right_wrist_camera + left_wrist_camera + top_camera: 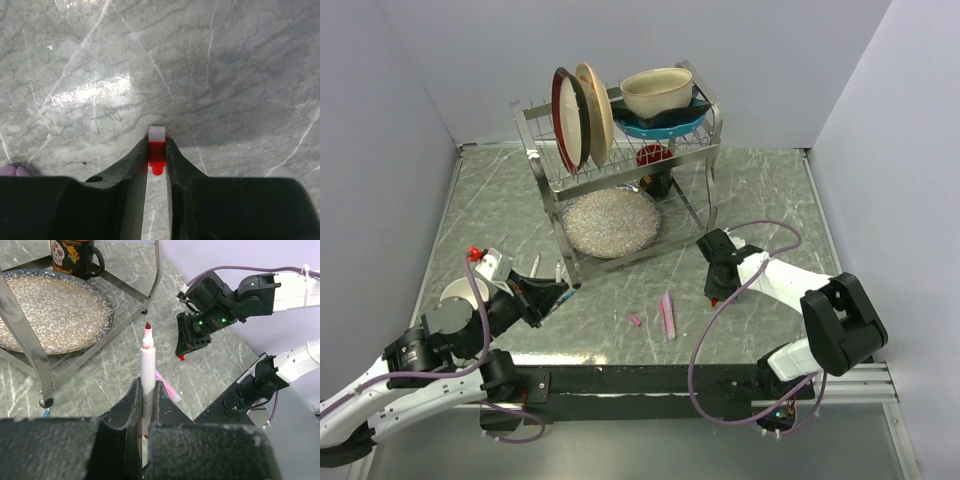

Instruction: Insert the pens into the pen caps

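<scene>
Left gripper [145, 390]: jaws pinched tight on the white pen [148, 360]. We see the barrel clamped between them and the red tip sticking out well past the jaws, pointing toward the right front leg of the dish rack [620, 150]. In the top view this gripper sits just in front of the rack's left front leg, off the table [770, 190].

Right gripper [157, 142]: jaws nearly together, closed on the red cap [157, 150]. The cap sits right at the tips, touching both inner faces, with its pale end poking out beyond them over the marbled table. We place this gripper in front of the rack and to its right.

Pink pen [667, 315] lies flat on the table in front of the rack, between the two grippers. The pink cap [635, 321] lies just to its left, apart from it. Neither is near any jaws.
</scene>
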Motion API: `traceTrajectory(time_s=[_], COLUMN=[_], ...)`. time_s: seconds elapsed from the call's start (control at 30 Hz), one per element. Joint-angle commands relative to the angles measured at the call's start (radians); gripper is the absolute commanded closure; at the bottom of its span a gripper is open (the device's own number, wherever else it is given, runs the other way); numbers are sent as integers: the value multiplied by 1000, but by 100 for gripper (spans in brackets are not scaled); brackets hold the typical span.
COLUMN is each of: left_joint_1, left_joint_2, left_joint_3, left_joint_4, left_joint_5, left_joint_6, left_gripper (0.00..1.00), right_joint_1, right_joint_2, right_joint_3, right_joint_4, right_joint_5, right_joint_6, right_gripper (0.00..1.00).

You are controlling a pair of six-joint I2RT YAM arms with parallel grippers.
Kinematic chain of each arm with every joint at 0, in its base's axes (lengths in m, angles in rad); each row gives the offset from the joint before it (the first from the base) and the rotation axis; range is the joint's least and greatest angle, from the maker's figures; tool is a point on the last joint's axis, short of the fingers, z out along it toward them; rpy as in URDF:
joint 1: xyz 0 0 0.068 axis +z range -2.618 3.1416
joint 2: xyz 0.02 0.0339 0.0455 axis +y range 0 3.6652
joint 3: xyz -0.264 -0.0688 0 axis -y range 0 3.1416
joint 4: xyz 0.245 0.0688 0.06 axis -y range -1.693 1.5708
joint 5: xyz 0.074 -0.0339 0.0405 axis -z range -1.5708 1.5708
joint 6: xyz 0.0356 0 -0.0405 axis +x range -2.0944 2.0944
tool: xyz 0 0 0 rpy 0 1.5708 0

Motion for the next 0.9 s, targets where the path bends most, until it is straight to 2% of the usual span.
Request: traceTrajectory(time_s=[0.0,0.03,0.13,0.3,0.43,0.6,0.73,0.87], left_joint_1=[4,4,3,3,3,1,3,1], left_joint_2=[-12,-12,-11,70,175,203,207,200], left_joint_3=[2,4,-2,4,-8,-93,-133,-174], left_joint_4=[17,14,31,72,215,474,557,617], left_joint_5=[-8,-10,10,127,356,466,484,509], left_joint_6=[0,-3,-21,-118,-204,-331,-375,-423], left_gripper=[99,99,99,99,99,99,99,99], right_joint_1=[-2,-3,21,122,242,417,509,566], right_joint_2=[31,29,-24,-164,-264,-435,-534,-616], right_joint_3=[-1,-1,1,74,140,145,136,87], right_joint_4=[13,15,32,7,33,229,386,614], right_joint_5=[78,81,66,40,-23,-89,-74,-61], right_joint_6=[-16,-26,-62,-69,-25,61,130,159], right_gripper=[83,91,100,100,100,100,100,100])
